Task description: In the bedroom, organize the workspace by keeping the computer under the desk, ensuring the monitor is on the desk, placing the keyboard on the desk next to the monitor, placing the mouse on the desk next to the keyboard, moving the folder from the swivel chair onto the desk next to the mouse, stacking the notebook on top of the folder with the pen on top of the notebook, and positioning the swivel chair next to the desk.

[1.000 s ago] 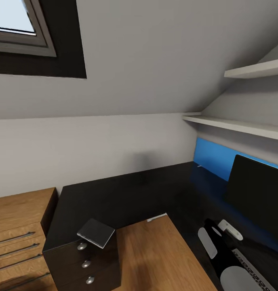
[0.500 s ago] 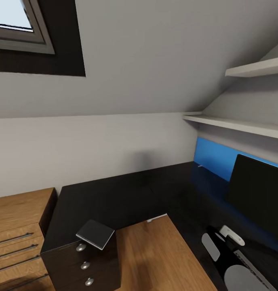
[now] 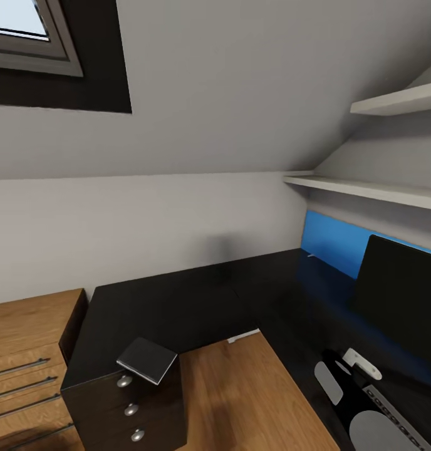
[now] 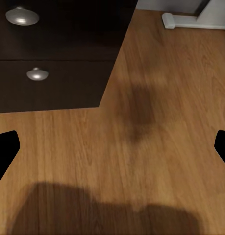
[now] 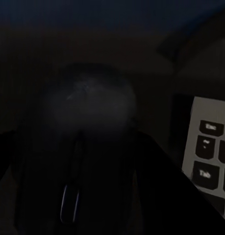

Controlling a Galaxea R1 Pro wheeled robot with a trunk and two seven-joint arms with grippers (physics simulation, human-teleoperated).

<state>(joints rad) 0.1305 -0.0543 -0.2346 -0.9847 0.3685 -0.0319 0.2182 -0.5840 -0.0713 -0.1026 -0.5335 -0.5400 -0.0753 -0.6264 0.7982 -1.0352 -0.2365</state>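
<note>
**Spotter:** What worries you, from the left across?

**Operator:** First the notebook (image 3: 148, 360). It's a thin, flat grey slab on the corner of the dark drawer unit (image 3: 131, 407), and one corner sticks out past the edge. The surface (image 3: 171, 307) is glossy black, so I judge it slick. If I nudge the notebook on the way in, it could slide off onto the wood floor (image 3: 240, 394).

**Spotter:** And your left claw?

**Operator:** The left claw (image 4: 112, 147) is spread wide with nothing in it, over the floorboards beside the drawers. Those round metal knobs (image 4: 22, 16) stick out, so I could clip one if I swing carelessly.

**Spotter:** Further right?

**Operator:** The monitor (image 3: 403, 300) stands on the surface in front of the blue back panel (image 3: 331, 247). It's a wide, thin black sheet, and I'd guess it tips easily if my arm brushes it. The right claw (image 3: 339, 374) is low over the surface near it.

**Spotter:** Is it holding anything?

**Operator:** I can't tell. The wrist picture is very dark. I see a smooth, rounded dark mouse (image 5: 87, 127) close in, just beside the pale-framed keyboard (image 5: 210, 156). If I squeeze that curved shell off-centre, it may squirt out against the keys.
</note>
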